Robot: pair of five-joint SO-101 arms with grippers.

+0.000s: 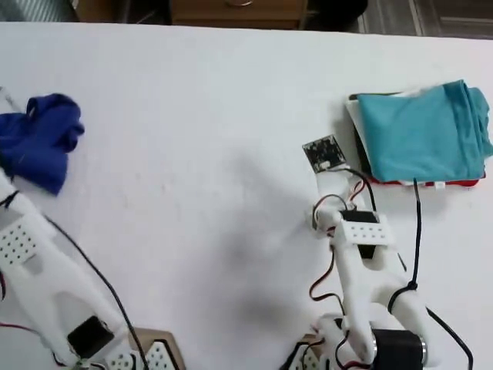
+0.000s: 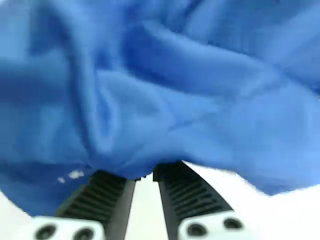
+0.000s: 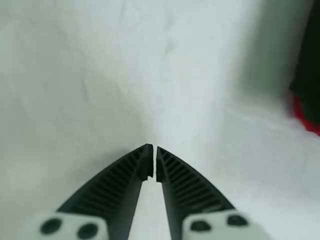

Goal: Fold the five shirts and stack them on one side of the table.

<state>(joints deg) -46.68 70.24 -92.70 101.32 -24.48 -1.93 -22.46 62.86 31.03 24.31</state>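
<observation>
A crumpled blue shirt is held bunched in my left gripper at the table's left edge. In the left wrist view the blue shirt hangs right over my left gripper, whose fingers are closed together with their tips buried in the cloth's lower edge. A folded stack sits at the right side, topped by a teal shirt with a red shirt beneath it. My right gripper is shut and empty just above the bare white table, to the left of the stack's red edge.
The white left arm runs from the near edge to the left rim. The right arm stands near the stack with loose cables. Wooden furniture lies beyond the table's far edge.
</observation>
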